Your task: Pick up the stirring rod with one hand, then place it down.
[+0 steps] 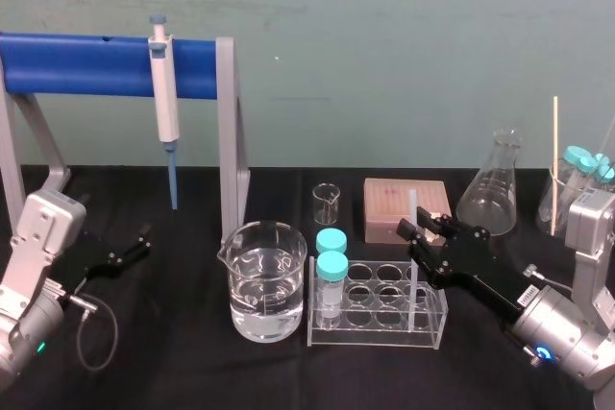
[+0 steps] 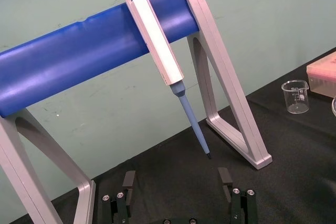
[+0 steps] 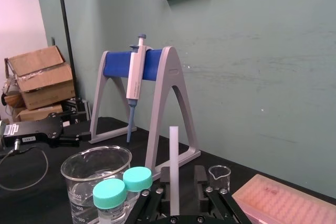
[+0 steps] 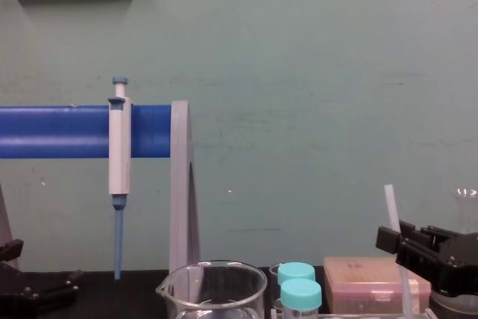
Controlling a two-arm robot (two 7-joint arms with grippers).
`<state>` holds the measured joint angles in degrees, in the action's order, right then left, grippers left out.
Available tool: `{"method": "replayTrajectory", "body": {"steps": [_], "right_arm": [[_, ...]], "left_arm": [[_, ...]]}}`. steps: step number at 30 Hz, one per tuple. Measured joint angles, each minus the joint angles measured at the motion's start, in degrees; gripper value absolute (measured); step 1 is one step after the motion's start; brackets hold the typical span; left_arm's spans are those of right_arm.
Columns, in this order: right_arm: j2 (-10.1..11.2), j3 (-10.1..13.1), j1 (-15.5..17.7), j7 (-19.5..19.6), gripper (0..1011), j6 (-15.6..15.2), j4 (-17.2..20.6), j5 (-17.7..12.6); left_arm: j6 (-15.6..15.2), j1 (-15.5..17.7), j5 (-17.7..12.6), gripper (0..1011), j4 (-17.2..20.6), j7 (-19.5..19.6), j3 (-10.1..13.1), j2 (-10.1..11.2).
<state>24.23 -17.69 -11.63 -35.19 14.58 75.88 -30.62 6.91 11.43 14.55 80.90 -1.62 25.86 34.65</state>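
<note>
The stirring rod (image 1: 413,206) is a thin translucent white stick standing upright, its lower end down in the clear tube rack (image 1: 377,312). My right gripper (image 1: 417,230) reaches in from the right at the rod's upper part. In the right wrist view the rod (image 3: 174,171) rises between the two black fingers (image 3: 200,181). It lies close to one finger, and a gap shows on the other side, so the right gripper (image 3: 181,181) is open. The chest view shows the rod (image 4: 391,214) leaning slightly beside the right gripper (image 4: 426,248). My left gripper (image 1: 130,252) is parked open at the left (image 2: 177,179).
A beaker of water (image 1: 267,280) stands left of the rack, which holds two teal-capped tubes (image 1: 332,271). Behind are a small beaker (image 1: 327,204), a pink tip box (image 1: 405,208) and a flask (image 1: 490,189). A white-and-blue pipette (image 1: 165,93) hangs on the blue stand (image 1: 86,64).
</note>
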Motion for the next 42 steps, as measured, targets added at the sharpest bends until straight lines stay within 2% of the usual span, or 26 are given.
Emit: {"method": "replayTrajectory", "body": {"steps": [4, 8, 10, 12, 16, 17, 20, 24, 27, 28, 31, 32, 35, 37, 42], "right_arm": [[0.0, 0.0, 0.0, 0.0, 384, 0.0, 0.0, 0.0], [0.0, 0.0, 0.0, 0.0, 557, 0.0, 0.0, -0.1], [0.0, 0.0, 0.0, 0.0, 577, 0.0, 0.0, -0.1], [0.0, 0.0, 0.0, 0.0, 674, 0.0, 0.0, -0.1], [0.0, 0.0, 0.0, 0.0, 755, 0.0, 0.0, -0.1], [0.0, 0.0, 0.0, 0.0, 812, 0.0, 0.0, -0.1], [0.0, 0.0, 0.0, 0.0, 900, 0.0, 0.0, -0.1], [-0.4, 1.2, 0.2, 1.5, 991, 0.5, 0.7, -0.3], [-1.6, 3.7, 1.2, 7.4, 1003, 1.8, 1.9, 1.4], [-2.5, 5.0, 1.7, 11.6, 1003, 2.0, 2.3, 3.0], [-3.7, 6.6, 2.4, 17.5, 1003, 1.6, 2.4, 5.7], [-4.3, 7.3, 2.7, 21.5, 1003, 0.6, 2.1, 7.8], [-5.4, 8.2, 3.0, 26.2, 1003, -2.4, 0.9, 10.0], [-5.9, 8.5, 3.0, 27.3, 1003, -4.4, -0.2, 10.4], [-6.4, 8.6, 2.9, 27.8, 1003, -6.9, -1.8, 10.9]], "left_arm": [[0.0, 0.0, 0.0, 1000, 0.0, 0.0, 0.0, 0.0], [0.0, 0.0, 0.0, 1000, 0.0, 0.0, 0.0, 0.0], [0.0, 0.0, 0.0, 1000, 0.0, 0.0, 0.0, 0.0], [0.0, 0.0, 0.0, 1000, 0.0, 0.0, 0.0, 0.0], [0.0, 0.0, 0.0, 1000, 0.0, 0.0, 0.0, 0.0], [0.0, 0.0, 0.0, 1000, 0.0, 0.0, 0.0, 0.0], [0.0, 0.0, 0.0, 1000, 0.0, 0.0, 0.0, 0.0], [0.0, 0.0, 0.0, 1000, 0.0, 0.0, 0.0, 0.0], [0.0, 0.0, 0.0, 1000, 0.0, 0.0, 0.0, 0.0], [0.0, 0.0, 0.0, 1000, 0.0, 0.0, 0.0, 0.0], [0.0, 0.0, 0.0, 1000, 0.0, 0.0, 0.0, 0.0], [0.0, 0.0, 0.0, 1000, 0.0, 0.0, 0.0, 0.0], [0.0, 0.0, 0.0, 1000, 0.0, 0.0, 0.0, 0.0], [0.0, 0.0, 0.0, 1000, 0.0, 0.0, 0.0, 0.0], [0.0, 0.0, 0.0, 1000, 0.0, 0.0, 0.0, 0.0]]}}
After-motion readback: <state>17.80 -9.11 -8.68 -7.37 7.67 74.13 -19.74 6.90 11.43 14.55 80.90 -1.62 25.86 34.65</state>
